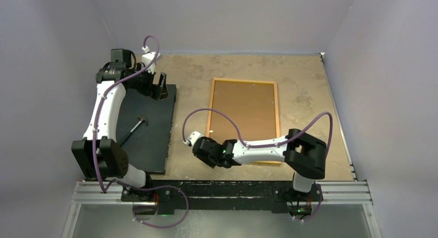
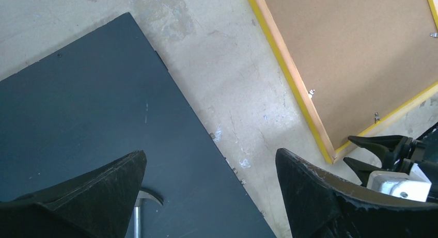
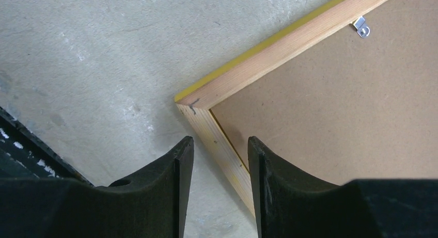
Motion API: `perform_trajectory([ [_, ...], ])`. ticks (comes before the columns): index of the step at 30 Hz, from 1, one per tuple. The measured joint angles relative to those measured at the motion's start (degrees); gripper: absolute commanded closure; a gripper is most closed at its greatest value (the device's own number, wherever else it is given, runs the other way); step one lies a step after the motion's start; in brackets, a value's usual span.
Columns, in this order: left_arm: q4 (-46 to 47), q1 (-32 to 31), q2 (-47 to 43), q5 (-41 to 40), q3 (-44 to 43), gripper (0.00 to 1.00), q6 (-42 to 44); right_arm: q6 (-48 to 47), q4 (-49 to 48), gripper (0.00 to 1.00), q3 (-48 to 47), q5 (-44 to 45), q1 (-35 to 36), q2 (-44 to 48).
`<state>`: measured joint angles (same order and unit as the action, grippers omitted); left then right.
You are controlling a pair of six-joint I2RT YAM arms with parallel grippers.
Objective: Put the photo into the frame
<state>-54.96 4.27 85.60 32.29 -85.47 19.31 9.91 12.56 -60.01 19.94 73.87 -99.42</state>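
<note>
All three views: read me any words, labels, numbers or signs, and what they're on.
None: no text is readable in any view.
The frame lies back up: bare brown backing, plain metal clips.
A grey mark at its corner is a scribble, not a letter.
The black board is blank.

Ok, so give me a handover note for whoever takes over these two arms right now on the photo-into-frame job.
Left pincer: open wide, above the far end of the flat black board, holding nothing.
Right pincer: jaws narrowly apart at the near left corner of the thin yellow-edged wooden picture frame; whether it grips the rail is unclear.
Frame: lies back up, with a plain brown backing board filling it.
Photo: not visible in any view.
Done: cannot confirm the photo is in.
Left: probably locate the photo and check it sits inside.
</note>
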Motion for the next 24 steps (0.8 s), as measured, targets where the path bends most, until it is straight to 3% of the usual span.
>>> perform_trajectory([
  [9, -0.04, 0.11, 0.00, 2.01, 0.00, 0.04, 0.85, -1.57, 0.15, 0.65, -0.94, 1.01, 0.11, -2.51],
  [17, 0.98, 0.17, -0.07, 4.52, 0.31, 0.04, 1.95, -4.09, 0.22, 0.90, -1.81, 0.55, 0.35, -3.15],
  [24, 7.82, 0.48, -6.64, 9.27, 8.87, 0.01, 7.76, -6.43, -0.66, 1.00, -4.35, -0.02, 0.31, -5.27],
])
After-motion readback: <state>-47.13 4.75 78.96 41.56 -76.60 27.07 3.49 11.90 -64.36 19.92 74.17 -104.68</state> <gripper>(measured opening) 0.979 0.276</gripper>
